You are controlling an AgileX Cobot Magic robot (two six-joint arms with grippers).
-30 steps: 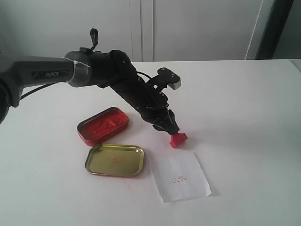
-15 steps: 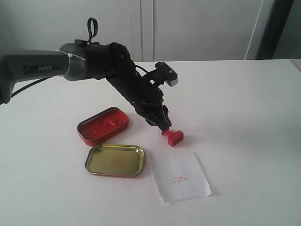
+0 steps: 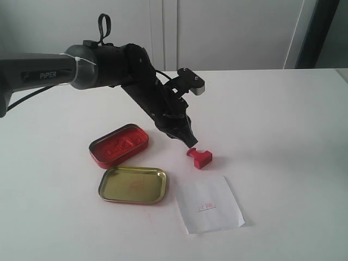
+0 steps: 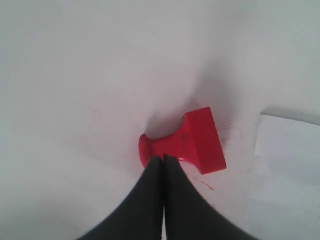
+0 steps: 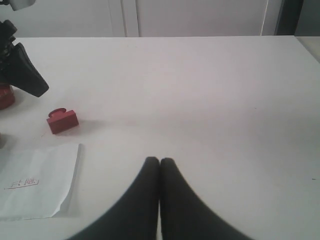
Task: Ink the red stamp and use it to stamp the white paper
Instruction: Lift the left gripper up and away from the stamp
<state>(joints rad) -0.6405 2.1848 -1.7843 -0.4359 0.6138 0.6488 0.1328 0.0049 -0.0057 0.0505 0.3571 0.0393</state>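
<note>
The red stamp (image 3: pixel 200 157) lies on its side on the table, knob toward the arm, just above the white paper (image 3: pixel 209 204), which bears a small red print. My left gripper (image 3: pixel 191 143) hovers just behind the knob, shut with nothing between its fingers. In the left wrist view the shut tips (image 4: pixel 163 158) overlap the edge of the red stamp (image 4: pixel 200 142), with the white paper (image 4: pixel 285 165) off to one side. My right gripper (image 5: pixel 159 160) is shut and empty over bare table, far from the red stamp (image 5: pixel 62 121) and the white paper (image 5: pixel 35 180).
A rounded rectangular red tin with an ink pad (image 3: pixel 119 144) and an open gold tin (image 3: pixel 132 185) sit left of the stamp. The left arm (image 3: pixel 141 81) stretches across the table from the left. The white table (image 3: pixel 283 136) extends to the right.
A second ago the left gripper held the stamp tilted against the table. The stamp then dropped onto its side, and the gripper has drawn back and up slightly from it.
</note>
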